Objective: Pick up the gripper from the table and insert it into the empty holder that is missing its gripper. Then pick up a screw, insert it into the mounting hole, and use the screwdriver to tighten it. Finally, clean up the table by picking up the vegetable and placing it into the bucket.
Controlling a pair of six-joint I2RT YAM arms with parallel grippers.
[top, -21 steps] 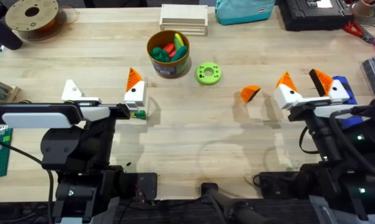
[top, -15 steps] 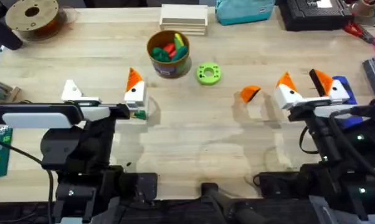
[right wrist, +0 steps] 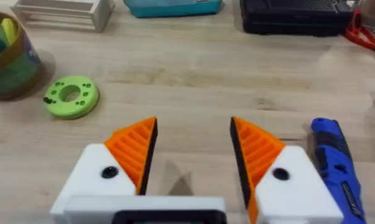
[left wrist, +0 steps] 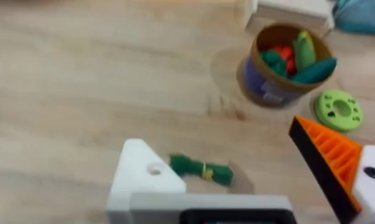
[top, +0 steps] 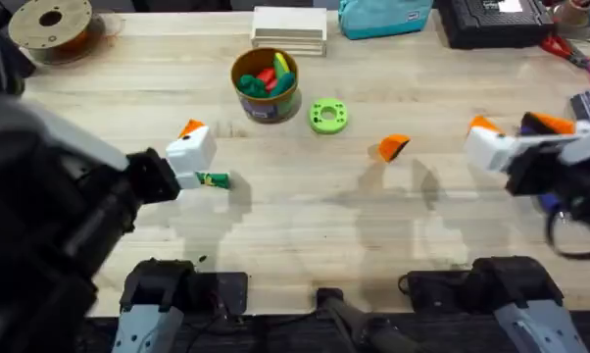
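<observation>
Left gripper (left wrist: 250, 180) open above the vegetable (left wrist: 201, 170). Right gripper (right wrist: 190, 155) open, empty, beside the screwdriver (right wrist: 334, 158). Loose orange gripper tip (top: 393, 147) lies on worktop (top: 305, 211).

**What I can't make out**

From overhead my left arm (top: 50, 211) is a large dark blur, and it covers my bare white plastic holder block. My right arm (top: 560, 172) hides most of the blue pen-shaped screwdriver (top: 548, 201). The right wrist view crops that screwdriver's lower end. The bucket's contents are smeared in the left wrist view.
</observation>
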